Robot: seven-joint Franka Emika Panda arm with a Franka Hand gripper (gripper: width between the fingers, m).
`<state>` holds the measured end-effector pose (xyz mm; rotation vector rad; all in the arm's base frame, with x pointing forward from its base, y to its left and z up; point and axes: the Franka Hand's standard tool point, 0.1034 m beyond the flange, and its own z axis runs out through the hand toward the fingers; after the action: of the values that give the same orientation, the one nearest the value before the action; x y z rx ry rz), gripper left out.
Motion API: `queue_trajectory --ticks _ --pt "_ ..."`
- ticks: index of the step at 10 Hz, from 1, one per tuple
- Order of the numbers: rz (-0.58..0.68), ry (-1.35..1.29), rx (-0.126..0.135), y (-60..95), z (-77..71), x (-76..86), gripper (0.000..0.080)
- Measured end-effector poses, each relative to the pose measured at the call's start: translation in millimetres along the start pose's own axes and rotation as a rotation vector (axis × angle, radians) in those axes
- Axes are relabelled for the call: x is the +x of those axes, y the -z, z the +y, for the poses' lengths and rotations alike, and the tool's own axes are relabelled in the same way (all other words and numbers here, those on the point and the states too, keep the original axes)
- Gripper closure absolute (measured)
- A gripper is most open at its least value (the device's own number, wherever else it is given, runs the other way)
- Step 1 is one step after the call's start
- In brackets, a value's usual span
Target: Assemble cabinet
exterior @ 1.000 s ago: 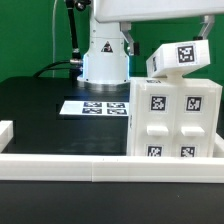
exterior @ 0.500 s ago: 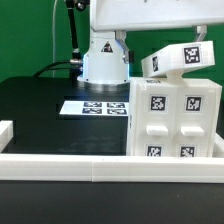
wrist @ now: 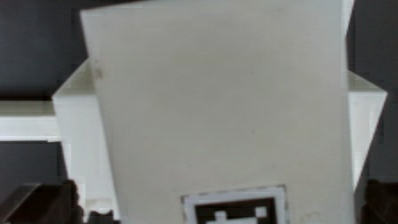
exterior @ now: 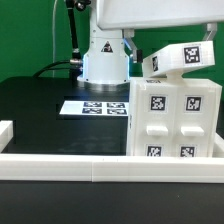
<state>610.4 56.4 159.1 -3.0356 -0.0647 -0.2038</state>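
Cabinet (exterior: 178,120) stands upright on the black bench (exterior: 35,105) at the exterior view's right, just behind the long low rail (exterior: 100,165), with its tagged front and drawer-like insets facing the camera. A loose white panel (exterior: 180,58) rests tilted on a short stem on the cabinet's top, its higher end toward the exterior view's right. It is probably angled because the stem props up one end. Claw (wrist: 206,198): the wrist view shows only dark finger shapes on either side of the panel. I judge it open, since the stem carries the panel. Marker board (exterior: 95,105) lies flat between the cabinet and the arm base (exterior: 103,58), clear of the work. The short stem sits between panel and cabinet top. The likeliest snag is the tilt itself catching an edge.
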Motion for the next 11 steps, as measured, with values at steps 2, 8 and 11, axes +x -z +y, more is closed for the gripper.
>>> queue_trajectory --ticks 2,8,11 --pt "-0.009 0.000 0.001 -0.6 -0.7 -0.6 0.0002" --pt "-0.027 -0.004 0.005 2.0 1.1 -0.3 0.0241" --pt "-0.028 -0.190 0.004 1.6 0.2 -0.8 0.0242"
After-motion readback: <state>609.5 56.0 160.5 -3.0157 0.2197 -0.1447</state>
